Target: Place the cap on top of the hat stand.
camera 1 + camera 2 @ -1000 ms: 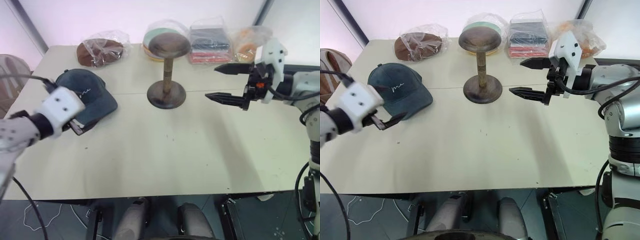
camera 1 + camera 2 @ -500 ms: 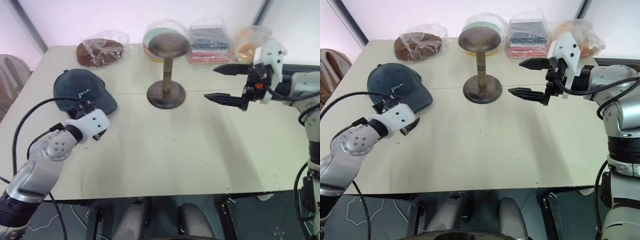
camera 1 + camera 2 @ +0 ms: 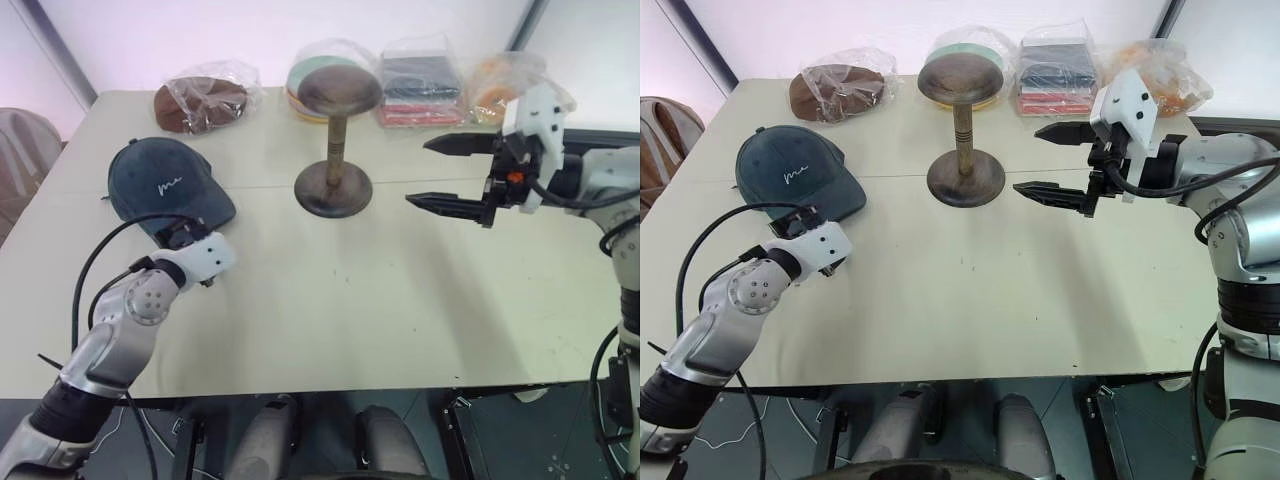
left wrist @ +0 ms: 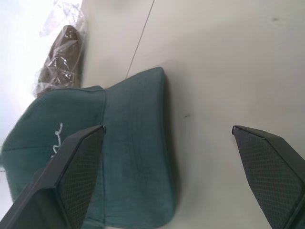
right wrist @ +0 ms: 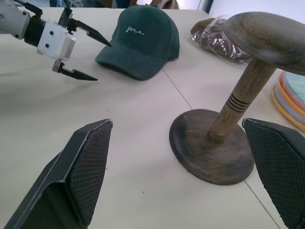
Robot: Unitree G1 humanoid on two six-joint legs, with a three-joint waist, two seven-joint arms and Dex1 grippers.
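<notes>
The dark blue-grey cap [image 3: 165, 180] with white script lies on the table's left side, brim toward me. My left gripper [image 5: 102, 62] hangs low just in front of the brim, open and empty. In the left wrist view the brim [image 4: 136, 157] lies between the spread fingers, one finger [image 4: 71, 181] over the cap's side and the other over bare table. The brown hat stand [image 3: 336, 140] stands upright mid-table with its domed top bare. My right gripper [image 3: 417, 172] hovers open and empty to the right of the stand's base.
Plastic-bagged items line the table's far edge: a brown hat [image 3: 200, 100], round coloured discs [image 3: 300, 75] behind the stand, dark and red folded goods [image 3: 420, 85], and an orange item [image 3: 490, 80]. A chair [image 3: 20, 140] stands off the table's left side.
My left arm has come down, bringing its open gripper from above the table beside the cap to low just in front of the cap's brim. The right gripper has kept still.
</notes>
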